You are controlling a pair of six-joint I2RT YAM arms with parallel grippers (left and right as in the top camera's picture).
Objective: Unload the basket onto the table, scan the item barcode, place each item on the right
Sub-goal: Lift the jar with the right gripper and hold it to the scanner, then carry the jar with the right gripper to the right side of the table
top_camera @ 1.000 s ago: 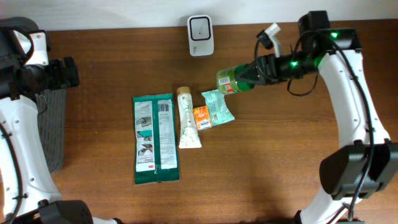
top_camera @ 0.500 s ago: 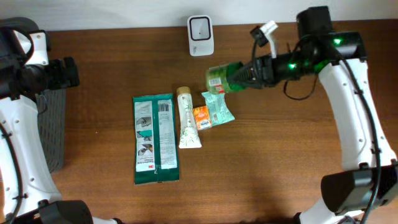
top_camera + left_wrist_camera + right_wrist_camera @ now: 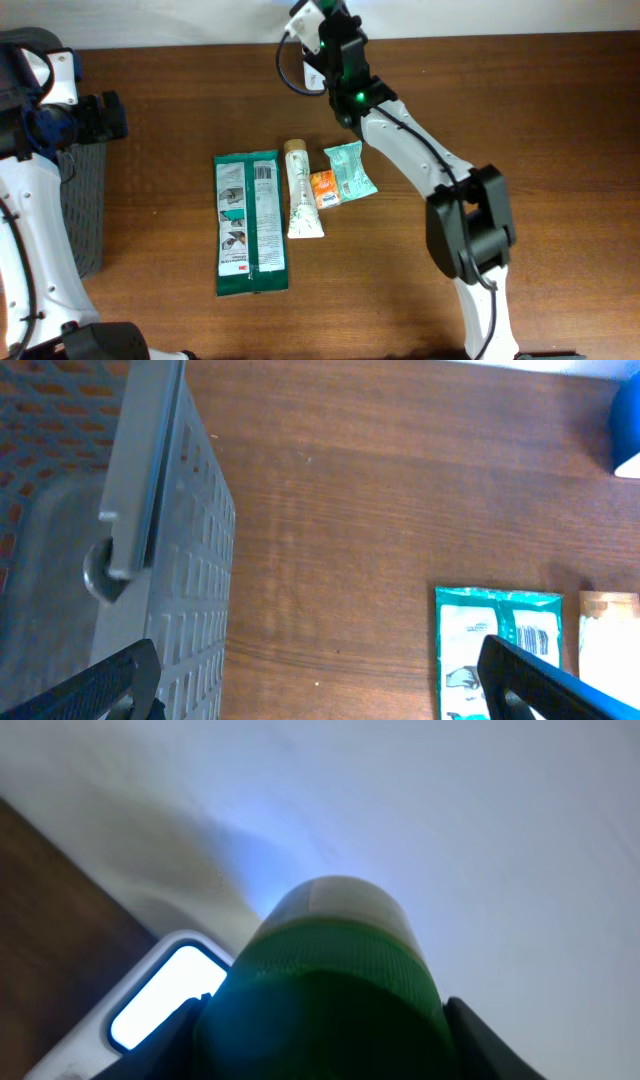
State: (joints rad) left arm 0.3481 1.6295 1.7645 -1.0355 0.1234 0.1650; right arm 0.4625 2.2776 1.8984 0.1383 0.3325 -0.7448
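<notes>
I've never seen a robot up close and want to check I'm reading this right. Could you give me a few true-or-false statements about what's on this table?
1. The right gripper holds a green bottle. True.
2. The left gripper is clamped on the green packet. False: it is open and empty, beside the grey basket.
3. The window of the white scanner is lit. True.
4. The tube lies in the basket. False: it lies on the table, between the green packet and the orange sachet.
</notes>
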